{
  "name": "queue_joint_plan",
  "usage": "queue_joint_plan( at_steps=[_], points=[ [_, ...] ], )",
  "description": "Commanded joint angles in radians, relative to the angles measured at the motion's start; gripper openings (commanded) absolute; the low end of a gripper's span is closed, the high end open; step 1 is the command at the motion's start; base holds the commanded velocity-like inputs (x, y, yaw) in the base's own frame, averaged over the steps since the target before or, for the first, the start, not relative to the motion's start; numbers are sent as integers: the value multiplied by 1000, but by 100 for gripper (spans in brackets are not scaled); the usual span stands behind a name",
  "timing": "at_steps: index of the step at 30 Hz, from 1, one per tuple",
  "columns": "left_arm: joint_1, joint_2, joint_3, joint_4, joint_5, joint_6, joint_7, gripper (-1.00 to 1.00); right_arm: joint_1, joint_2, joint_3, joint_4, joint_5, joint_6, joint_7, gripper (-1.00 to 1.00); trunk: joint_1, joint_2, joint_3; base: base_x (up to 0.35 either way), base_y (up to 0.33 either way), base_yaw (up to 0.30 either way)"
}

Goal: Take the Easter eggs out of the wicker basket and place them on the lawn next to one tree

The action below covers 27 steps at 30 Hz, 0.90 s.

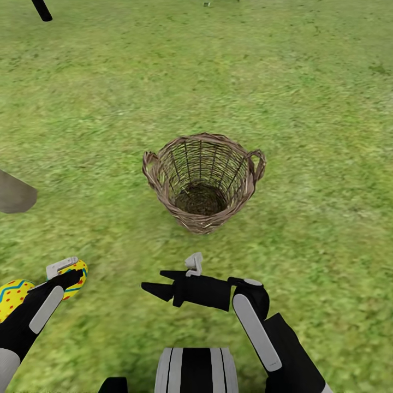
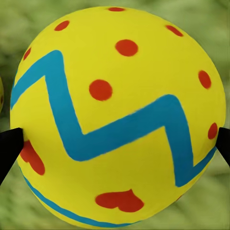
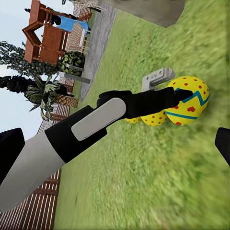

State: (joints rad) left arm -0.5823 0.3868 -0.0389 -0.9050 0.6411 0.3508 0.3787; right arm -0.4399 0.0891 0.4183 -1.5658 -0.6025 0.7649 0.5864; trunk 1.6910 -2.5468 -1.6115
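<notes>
The left gripper point(image 1: 75, 274) sits low at the left of the head view, its fingers closed around a yellow Easter egg point(image 1: 76, 277) with red dots and a blue band. A second egg point(image 1: 13, 297) with a blue zigzag lies just beside the left arm, at the picture's left edge. The wicker basket point(image 1: 203, 183) stands upright on the lawn point(image 1: 305, 98) ahead of the robot, and nothing but its woven bottom shows inside. The right gripper point(image 1: 148, 288) hovers above the grass between the basket and the robot's trunk, pointing toward the left arm, with nothing between its fingers; from here its black tips look close together, though the angle makes the gap hard to judge.

In the left wrist view the held egg point(image 2: 117, 115) is very close, a black fingertip point(image 2: 10, 146) pressing on each side of it.

In the right wrist view the two dark fingertips point(image 3: 9, 153) stand well apart at opposite edges, so that gripper is open and empty. Beyond them the left arm reaches to the gripped egg point(image 3: 189, 98), with two more eggs point(image 3: 153, 119) partly hidden behind it on the grass. A grey trunk base point(image 3: 153, 9) stands near them.
</notes>
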Motion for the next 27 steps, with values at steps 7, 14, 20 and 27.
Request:
queue_joint_plan(
  at_steps=[7,14,20,27],
  points=[
    [0,1,-3,-2,10,2,8,-100,0,0,-3,0,-4,7,0,100,1,-1,-8,0,0,0],
    [0,1,-1,-2,10,2,8,-100,1,1,-3,0,-4,7,0,100,2,-1,-16,0,0,0],
    [0,1,0,-2,10,2,8,-100,4,1,-3,0,-4,7,0,100,3,-2,-24,0,0,0],
    [0,1,0,-3,10,2,8,100,4,1,-1,0,-4,7,0,100,3,-2,-24,0,0,0]
  ],
)
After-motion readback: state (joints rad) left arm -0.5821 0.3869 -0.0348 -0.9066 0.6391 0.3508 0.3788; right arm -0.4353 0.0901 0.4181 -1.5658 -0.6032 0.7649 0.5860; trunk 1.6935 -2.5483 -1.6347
